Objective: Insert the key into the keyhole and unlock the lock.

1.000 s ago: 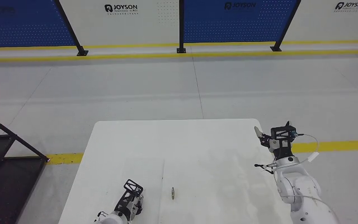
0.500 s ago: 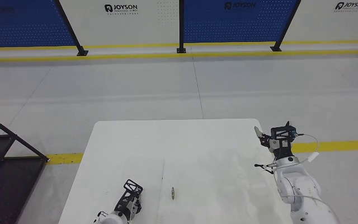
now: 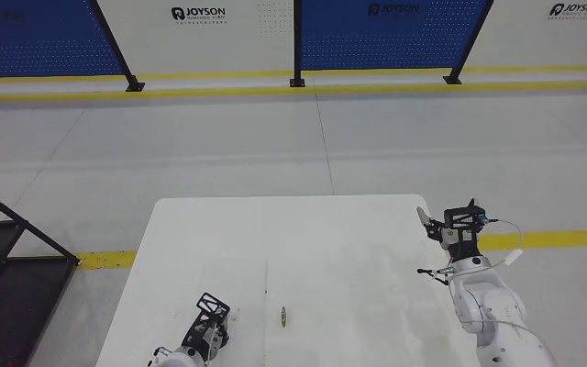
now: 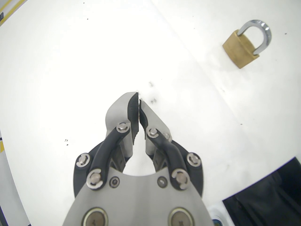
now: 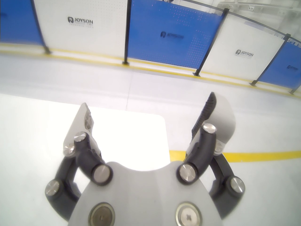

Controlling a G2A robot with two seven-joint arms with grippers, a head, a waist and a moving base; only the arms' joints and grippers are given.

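Left wrist view: padlock lies upper right of the nearer left gripper, shackle pointing away; pads pinched together, nothing discernible between them; right gripper gapes empty.

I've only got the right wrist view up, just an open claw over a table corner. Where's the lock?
Observer: The lock lies on the table, near the edge closest to the robot, roughly midway across.
Operator: Is its shackle open?
Observer: No, the shackle looks seated in the brass body at both ends.
Operator: And the left claw?
Observer: The left claw is shut, low over the table to the robot's left of the lock, not touching it.
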